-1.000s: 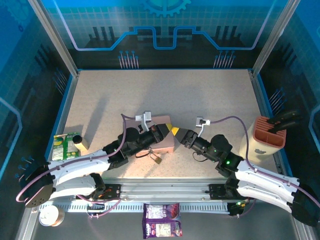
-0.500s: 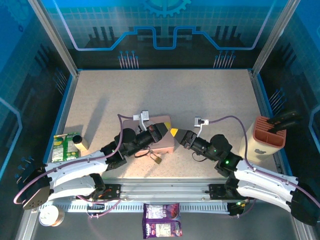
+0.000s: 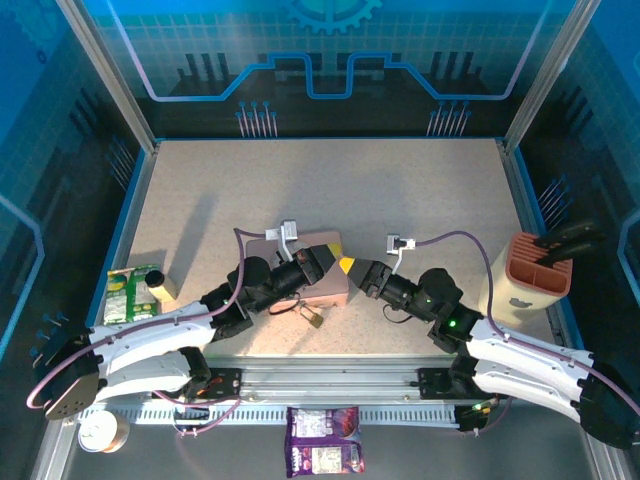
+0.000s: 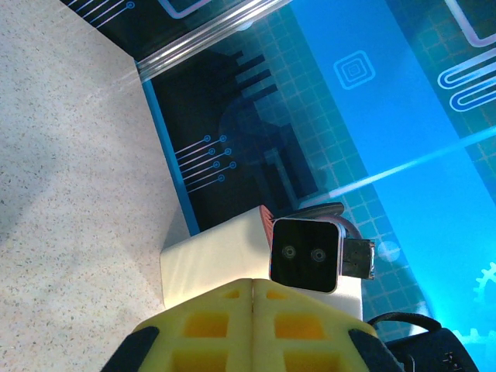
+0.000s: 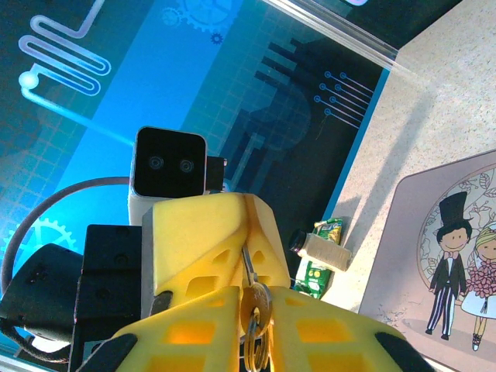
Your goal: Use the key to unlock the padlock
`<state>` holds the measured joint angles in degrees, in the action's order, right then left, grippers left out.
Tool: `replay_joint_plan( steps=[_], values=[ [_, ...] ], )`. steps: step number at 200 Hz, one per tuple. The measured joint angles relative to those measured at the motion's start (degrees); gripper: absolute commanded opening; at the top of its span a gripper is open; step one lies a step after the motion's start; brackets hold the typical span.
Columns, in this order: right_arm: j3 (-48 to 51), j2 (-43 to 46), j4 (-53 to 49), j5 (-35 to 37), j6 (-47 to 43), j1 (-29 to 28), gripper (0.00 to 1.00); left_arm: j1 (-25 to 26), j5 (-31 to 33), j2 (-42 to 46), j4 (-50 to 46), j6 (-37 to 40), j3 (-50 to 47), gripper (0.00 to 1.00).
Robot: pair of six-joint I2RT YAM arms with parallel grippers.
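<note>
Your left gripper is clenched on the key, nose to nose with your right gripper. The right jaws sit narrow around the key — gripping or not, I cannot tell.

We see the left gripper and the right gripper nose to nose over the pink tin's three o'clock edge (touching or not, we cannot tell). The padlock lies on the table just beside the tin, at its six o'clock. A terracotta holder stands at the table's three o'clock, and a green packet at eight.
</note>
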<state>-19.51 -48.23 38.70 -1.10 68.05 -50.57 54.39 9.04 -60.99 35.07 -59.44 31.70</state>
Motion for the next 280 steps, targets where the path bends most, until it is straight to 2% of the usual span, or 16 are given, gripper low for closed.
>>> replay_joint_plan(
  steps=[96,211,235,245,255,272,280],
  values=[
    [0.0,0.3,0.4,0.0,0.4,0.0,0.21,0.0,0.7,0.5,0.1,1.1,0.0,0.00],
    [0.0,0.4,0.3,0.2,1.0,0.0,0.07,0.1,1.1,0.5,1.0,1.1,-0.1,0.00],
    [-0.8,2.3,-5.4,1.1,0.5,-0.1,0.00,0.3,1.2,0.5,0.3,1.6,-0.4,0.00],
    [-1.9,3.3,-9.4,1.9,0.0,-0.4,0.00,0.3,1.3,0.5,-0.5,1.8,-0.4,0.06],
    [-3.1,4.0,-12.9,2.6,-1.0,-0.5,0.00,0.3,1.3,0.5,-1.5,2.4,-0.4,0.19],
    [-4.7,5.1,-18.7,4.5,-2.5,-0.6,0.00,0.3,2.4,1.6,-5.4,3.5,-0.2,0.46],
    [-5.4,5.8,-21.4,5.4,-3.5,-0.6,0.00,0.2,3.3,2.6,-9.1,4.5,0.2,0.53]
  ],
)
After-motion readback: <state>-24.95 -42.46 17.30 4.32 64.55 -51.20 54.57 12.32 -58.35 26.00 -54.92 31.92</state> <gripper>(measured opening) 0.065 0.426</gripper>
